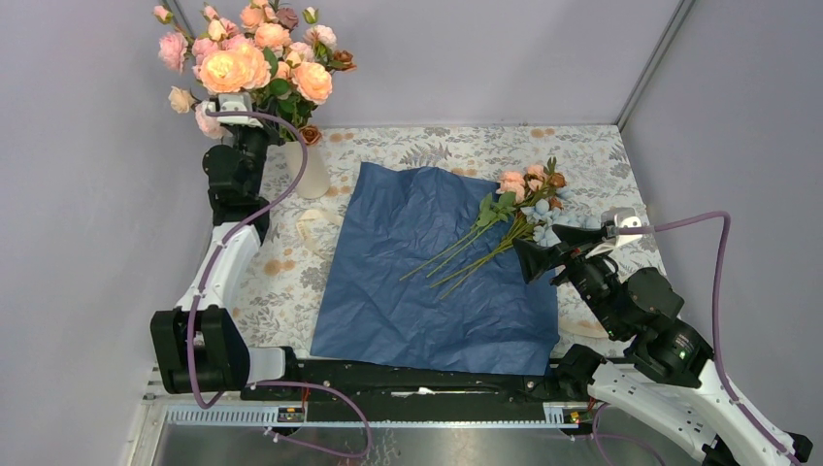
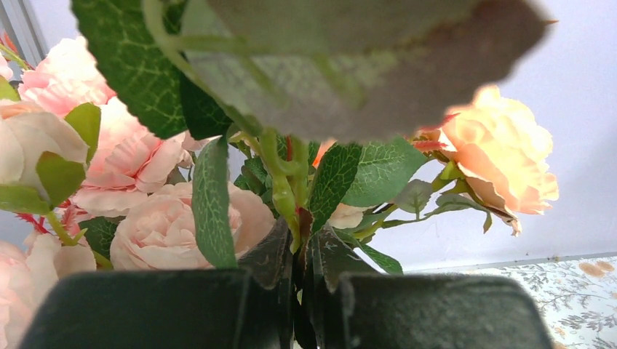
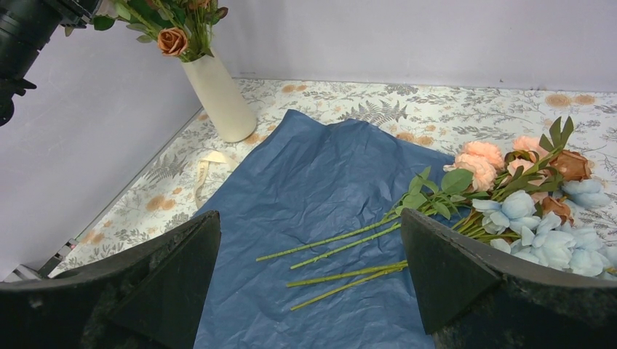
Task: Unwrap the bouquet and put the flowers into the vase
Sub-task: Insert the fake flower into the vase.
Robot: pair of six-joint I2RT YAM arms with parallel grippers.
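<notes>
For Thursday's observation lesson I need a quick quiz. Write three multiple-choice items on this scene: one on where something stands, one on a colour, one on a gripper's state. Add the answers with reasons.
1. Where does the vase stand?
A. At the far left corner of the table
B. At the table's middle
C. Beside the right arm's base

2. What colour is the upward face of the spread-out paper?
A. Red
B. Dark navy
C. White

3. How is the right gripper?
A. Shut on a stem
B. Shut on a ribbon
C. Open, holding nothing

Answers:
1 A: it stands off the paper, near the back wall on the left.
2 B: the whole face that shows is navy.
3 C: its fingers stand wide apart with nothing between them.
</notes>
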